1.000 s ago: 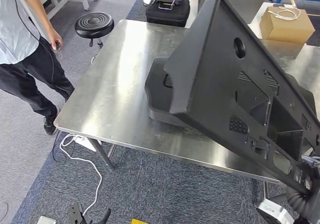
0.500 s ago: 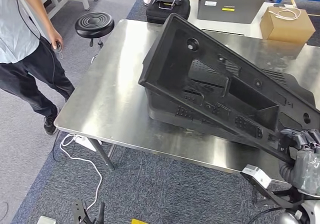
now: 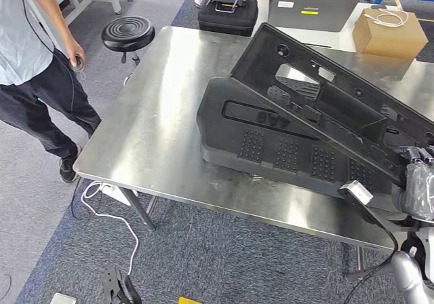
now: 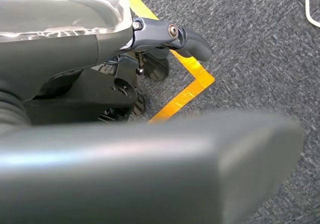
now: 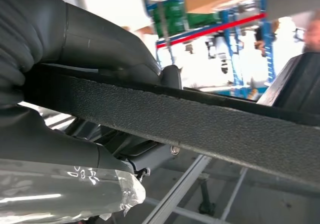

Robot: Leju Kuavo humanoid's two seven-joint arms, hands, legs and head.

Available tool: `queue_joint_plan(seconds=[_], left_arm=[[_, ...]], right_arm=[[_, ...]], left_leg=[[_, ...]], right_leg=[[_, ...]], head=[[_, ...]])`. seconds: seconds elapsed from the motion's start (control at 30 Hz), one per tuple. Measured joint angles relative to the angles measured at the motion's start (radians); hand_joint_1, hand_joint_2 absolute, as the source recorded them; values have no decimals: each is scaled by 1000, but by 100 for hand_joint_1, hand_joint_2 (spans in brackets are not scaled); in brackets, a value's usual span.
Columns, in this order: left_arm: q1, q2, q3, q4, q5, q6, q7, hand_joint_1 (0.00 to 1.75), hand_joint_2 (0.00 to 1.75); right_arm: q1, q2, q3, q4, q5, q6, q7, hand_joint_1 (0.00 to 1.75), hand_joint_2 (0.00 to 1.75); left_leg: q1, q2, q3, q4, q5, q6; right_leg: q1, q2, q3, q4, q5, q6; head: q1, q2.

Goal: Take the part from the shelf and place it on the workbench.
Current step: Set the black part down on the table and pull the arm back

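Note:
A large black moulded plastic part (image 3: 332,100) hangs slanted over the steel workbench (image 3: 153,114), its hollow ribbed side up. My right hand (image 3: 417,182) grips its near right edge. Under it, a second black part (image 3: 266,141) with dotted grip patches lies flat on the bench; whether the two touch I cannot tell. In the right wrist view my right hand (image 5: 56,39) clamps the part's textured rim (image 5: 211,129) between thumb and fingers. My left hand (image 4: 113,59) hangs over grey carpet holding nothing, one finger (image 4: 188,39) stretched out.
A person (image 3: 30,60) stands at the bench's left beside a black stool (image 3: 128,32). Behind the bench are a black case (image 3: 228,9), a grey laptop (image 3: 317,5) and a cardboard box (image 3: 388,32). A white cable (image 3: 117,216) lies on the floor. Yellow tape (image 4: 185,91) marks the carpet.
The held part has tipped down from steeply raised to a low slant over the part on the bench, uncovering that part's dotted patches. My right hand has risen to the bench edge.

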Motion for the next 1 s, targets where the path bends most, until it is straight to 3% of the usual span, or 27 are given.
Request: queue_joint_plan(seconds=[0.33, 0.57, 0.77, 1.0], left_arm=[[-5, -3, -11, 0, 0, -6, 6, 0, 0], [-6, -4, -26, 0, 0, -7, 11, 0, 0], [-7, -4, -32, 0, 0, -9, 13, 0, 0], [-13, -6, -32, 0, 0, -14, 15, 0, 0]], right_arm=[[-140, -63, -4, 195, 46, 68, 53, 175, 175], [-184, -89, -3, 281, 52, 81, 64, 175, 175], [-185, -83, 12, 309, 86, 80, 71, 175, 175], [-168, -18, 85, 313, 159, 78, 95, 175, 175]], left_leg=[[0, 0, -1, 0, 0, 0], [0, -1, -1, 0, 0, 0], [0, -1, -2, 0, 0, 0], [1, -1, -2, 0, 0, 0]], right_leg=[[0, -1, -1, 0, 0, 0], [0, -1, -1, 0, 0, 0], [0, -1, -1, 0, 0, 0], [0, -2, -1, 0, 0, 0]], head=[[0, 0], [0, 0], [0, 0], [0, 0]])
